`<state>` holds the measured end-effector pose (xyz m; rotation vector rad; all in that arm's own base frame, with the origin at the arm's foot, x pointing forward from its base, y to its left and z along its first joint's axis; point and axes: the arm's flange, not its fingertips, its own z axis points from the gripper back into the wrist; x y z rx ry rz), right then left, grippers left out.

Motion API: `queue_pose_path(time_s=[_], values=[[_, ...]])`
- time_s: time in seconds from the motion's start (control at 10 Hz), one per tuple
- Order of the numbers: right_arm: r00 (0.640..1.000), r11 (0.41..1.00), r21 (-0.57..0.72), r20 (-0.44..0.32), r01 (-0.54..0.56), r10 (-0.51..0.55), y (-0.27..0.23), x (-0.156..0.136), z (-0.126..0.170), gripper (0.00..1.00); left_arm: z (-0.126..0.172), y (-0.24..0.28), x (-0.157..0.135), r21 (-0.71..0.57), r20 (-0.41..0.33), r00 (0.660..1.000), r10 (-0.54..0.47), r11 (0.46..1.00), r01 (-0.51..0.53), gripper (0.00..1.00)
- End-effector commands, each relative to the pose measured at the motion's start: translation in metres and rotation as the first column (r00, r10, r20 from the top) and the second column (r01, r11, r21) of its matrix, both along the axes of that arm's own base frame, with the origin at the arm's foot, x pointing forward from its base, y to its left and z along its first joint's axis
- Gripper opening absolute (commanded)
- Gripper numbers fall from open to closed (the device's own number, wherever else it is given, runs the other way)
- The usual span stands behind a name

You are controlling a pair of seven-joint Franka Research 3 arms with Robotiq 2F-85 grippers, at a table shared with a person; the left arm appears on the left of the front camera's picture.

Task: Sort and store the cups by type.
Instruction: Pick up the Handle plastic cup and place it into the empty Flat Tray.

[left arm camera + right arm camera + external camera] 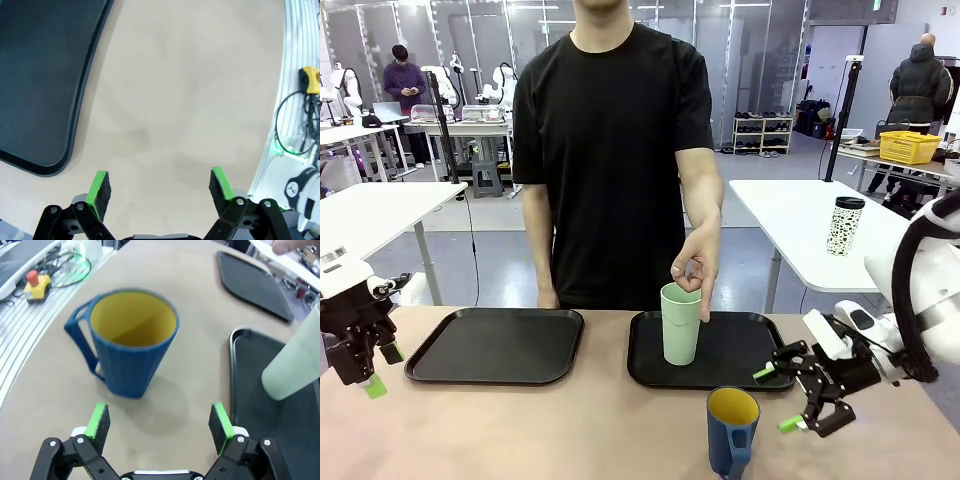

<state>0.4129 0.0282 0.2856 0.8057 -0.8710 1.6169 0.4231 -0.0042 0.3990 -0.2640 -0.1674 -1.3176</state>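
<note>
A tan table (pixel 570 430) ran across the front view, and a person (pixel 610 150) in a black shirt stood at its far side. Two black trays lay side by side on it, the left tray (pixel 495 345) toward the robot's left and the right tray (pixel 745 350) near the middle.

The tall pale green cup (pixel 680 325) stood upright on the right tray, at that tray's left part. The person's hand (pixel 698 268) reached down to it, with the fingertips at its rim.

The dark blue mug (pixel 731 430), yellow inside, stood upright on the bare table just in front of the right tray, close to the robot's edge. In the right wrist view its handle was turned toward that edge.

The right gripper (pixel 777 398) hung low beside the mug, pointed at it but apart from it, its jaws spread wide. The left gripper (pixel 382 368) hung over bare tabletop just beside the outer end of the left tray, its jaws likewise spread wide.
</note>
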Motion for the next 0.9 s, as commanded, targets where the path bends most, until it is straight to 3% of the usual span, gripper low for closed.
queue_pose_path(time_s=[0.0,0.1,0.2,0.4,0.5,0.8], values=[[1.0,0.999,0.042,0.022,-0.012,0.011,-0.006,-0.002,-0.044,1.0,0.0,0.001,0.0,-0.006,0.004,1.0,-0.005,1.0,0.005,1.0],[1.0,0.999,-0.037,0.02,0.014,-0.013,-0.005,-0.002,-0.038,1.0,0.0,0.001,0.0,-0.006,0.004,1.0,-0.005,1.0,0.005,1.0],[1.0,1.0,0.014,-0.009,-0.002,0.003,0.002,0.0,-0.006,1.0,0.0,0.001,0.0,-0.006,0.004,1.0,-0.005,1.0,0.005,1.0],[1.0,1.0,0.001,-0.02,0.005,-0.004,0.002,0.001,-0.012,1.0,0.0,0.001,0.0,-0.006,0.004,1.0,-0.005,1.0,0.005,1.0],[0.997,1.0,-0.017,-0.067,-0.024,0.023,0.005,0.006,-0.006,1.0,0.0,0.001,0.0,-0.006,0.004,1.0,-0.005,1.0,0.005,1.0],[0.99,0.996,0.026,-0.117,-0.08,0.083,0.016,0.012,-0.008,1.0,0.0,0.001,0.0,-0.006,0.004,1.0,-0.005,1.0,0.005,1.0]])
